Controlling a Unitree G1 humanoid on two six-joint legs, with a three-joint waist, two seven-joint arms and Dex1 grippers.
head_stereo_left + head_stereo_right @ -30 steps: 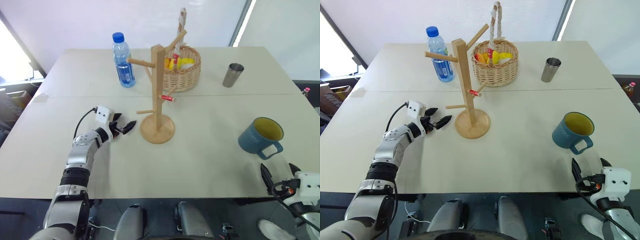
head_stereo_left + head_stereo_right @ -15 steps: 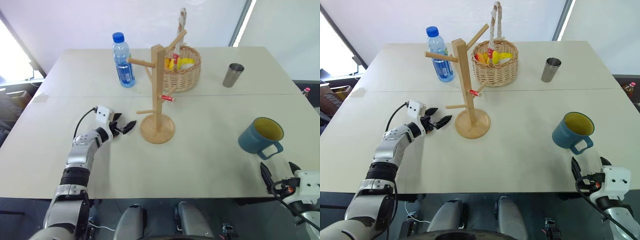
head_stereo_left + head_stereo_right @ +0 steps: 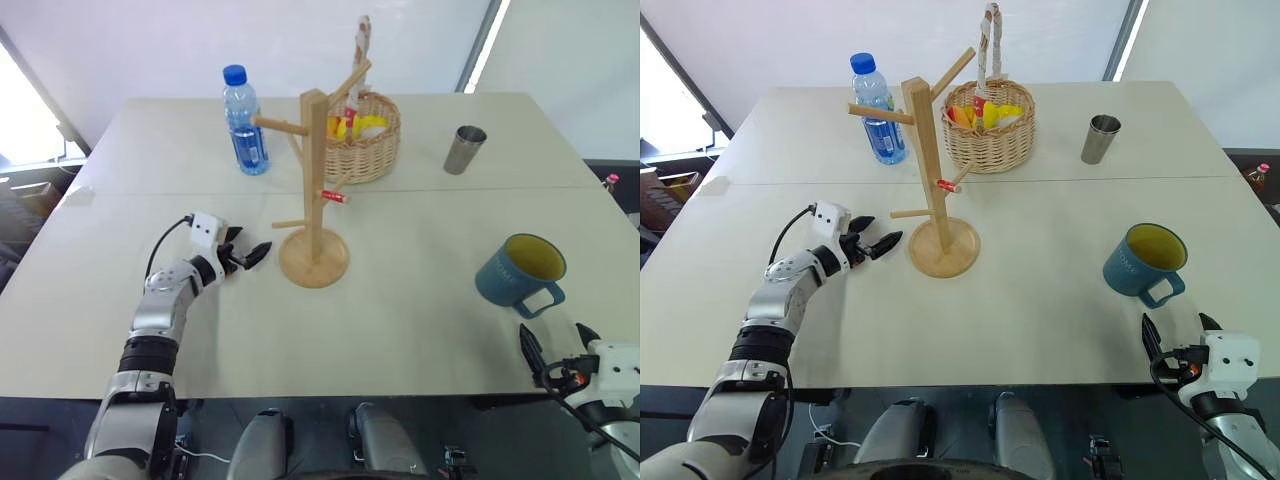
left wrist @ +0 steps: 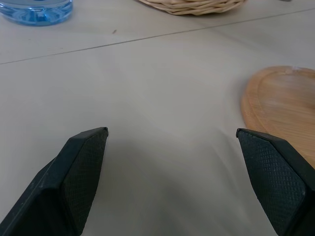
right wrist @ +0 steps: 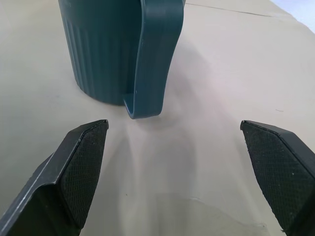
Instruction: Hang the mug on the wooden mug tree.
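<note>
Silver-grey segmented left arm with black joint bands, white camera box at each wrist, black cable looping from it, black textured fingers (image 4: 81, 167) on both grippers

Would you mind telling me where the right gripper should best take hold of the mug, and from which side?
Probably the loop handle, approached from the near side: the mug stands upright with its handle towards the open right gripper. Its body looks wide to span, though gripping the handle could block the peg.

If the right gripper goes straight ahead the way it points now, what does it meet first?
Most likely the loop handle of the dusty-blue ceramic mug, which faces the open right gripper; depth between them is unclear.
</note>
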